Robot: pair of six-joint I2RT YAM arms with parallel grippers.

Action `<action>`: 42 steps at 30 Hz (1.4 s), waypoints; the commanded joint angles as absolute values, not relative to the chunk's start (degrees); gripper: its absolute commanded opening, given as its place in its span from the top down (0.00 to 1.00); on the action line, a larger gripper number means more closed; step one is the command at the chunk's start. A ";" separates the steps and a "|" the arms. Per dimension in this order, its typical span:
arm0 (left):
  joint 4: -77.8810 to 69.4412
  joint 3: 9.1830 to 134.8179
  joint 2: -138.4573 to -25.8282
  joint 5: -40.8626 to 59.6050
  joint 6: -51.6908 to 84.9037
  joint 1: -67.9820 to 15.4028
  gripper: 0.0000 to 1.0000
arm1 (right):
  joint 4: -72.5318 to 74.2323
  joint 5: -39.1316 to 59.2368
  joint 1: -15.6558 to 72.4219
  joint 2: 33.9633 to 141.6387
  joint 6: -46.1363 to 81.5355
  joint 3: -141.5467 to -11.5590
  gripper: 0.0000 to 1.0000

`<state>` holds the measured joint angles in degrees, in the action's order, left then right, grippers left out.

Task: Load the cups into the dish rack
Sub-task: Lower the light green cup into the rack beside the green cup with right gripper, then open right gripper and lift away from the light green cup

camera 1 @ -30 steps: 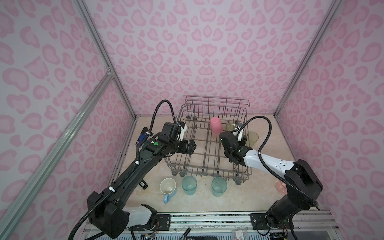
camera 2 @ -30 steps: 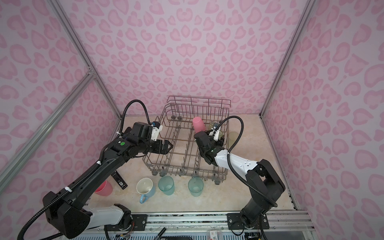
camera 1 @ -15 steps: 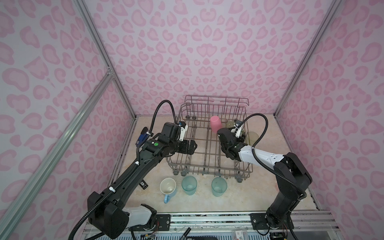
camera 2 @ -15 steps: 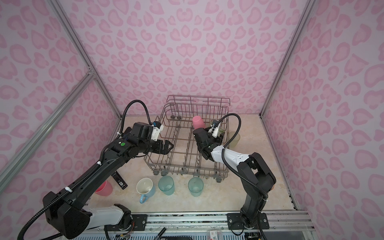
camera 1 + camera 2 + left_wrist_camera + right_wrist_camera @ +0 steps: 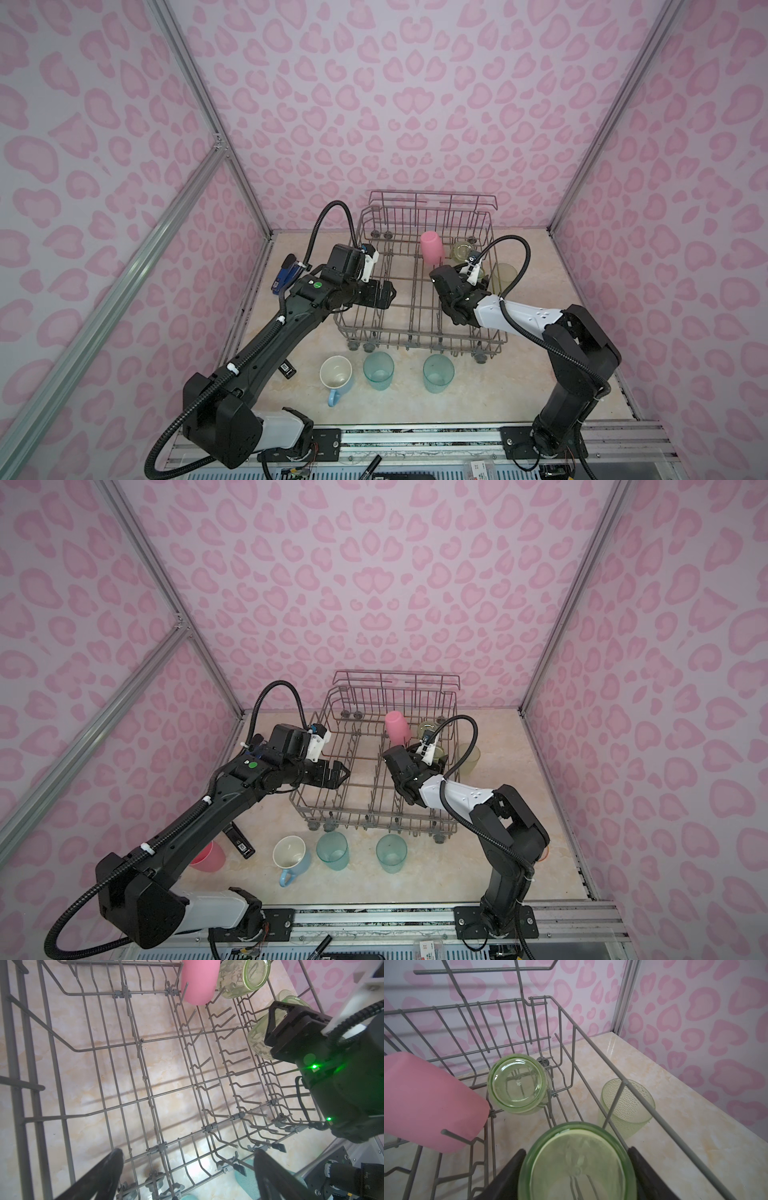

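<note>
We are clamping the right gripper (image 5: 576, 1151) on a yellow-green cup (image 5: 581, 1176), with one finger (image 5: 508, 1169) on each side of its wall. Its base is facing the wrist camera and its mouth is pointing down into the right side of the dish rack (image 5: 432, 216).

We are judging this cup light and stiff, but its translucent wall is looking slick. A hold across the body, just below the thick base, is therefore serving better than a pinch at the rim, and squeezing harder is risking a pop-out. Whether it is plastic or glass we are not able to tell, so we are treating it as breakable against the tines. It is showing a pale green tint, a clear ringed base and, in the left wrist view, a pebbled side.

We are holding the left gripper (image 5: 384, 294) spread wide and empty above the rack's left side.

A pink cup (image 5: 432, 247) and a second green cup (image 5: 461, 250) are sitting in the far right part of the rack, bases up. A matching green tumbler (image 5: 505, 274) is standing just right of the rack. A mug (image 5: 336, 374) and teal tumblers (image 5: 378, 370) are waiting on the table (image 5: 490, 395) near its front edge.
</note>
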<state>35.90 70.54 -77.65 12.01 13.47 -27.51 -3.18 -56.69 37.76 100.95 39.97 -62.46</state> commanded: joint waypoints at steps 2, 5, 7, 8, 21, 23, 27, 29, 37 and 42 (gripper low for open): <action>34.26 71.28 -77.70 12.83 13.28 -27.60 0.01 | -7.14 -56.02 37.89 101.60 42.81 -62.83 0.41; 34.41 71.25 -77.28 12.83 13.21 -27.60 0.01 | -8.50 -53.26 38.04 101.87 41.13 -64.02 0.41; 34.45 71.28 -77.00 12.77 13.22 -27.60 0.01 | -9.69 -52.34 38.06 102.02 40.92 -64.62 0.40; 34.45 71.18 -76.83 12.67 13.27 -27.60 0.01 | -9.87 -51.68 38.06 101.83 40.79 -64.67 0.40; 35.13 70.10 -74.10 11.78 13.62 -27.60 0.02 | -10.49 -38.23 35.45 92.88 38.57 -62.68 0.14; 35.18 69.84 -73.62 11.48 13.92 -27.60 0.02 | -11.65 -37.35 35.33 91.48 38.79 -63.27 0.13; 35.82 69.37 -72.57 10.52 14.93 -27.60 0.01 | -12.79 -35.70 35.55 88.75 38.27 -64.35 0.13; 36.36 69.01 -71.83 9.80 15.44 -27.60 0.02 | -13.06 -35.09 35.58 86.73 37.41 -64.75 0.13; 41.16 69.26 -69.46 4.11 17.98 -27.60 0.01 | -9.97 -28.46 37.30 78.06 28.01 -62.18 0.15; 46.87 69.28 -68.06 -2.24 21.67 -27.51 0.01 | -10.75 -26.14 40.53 72.55 22.26 -59.78 0.15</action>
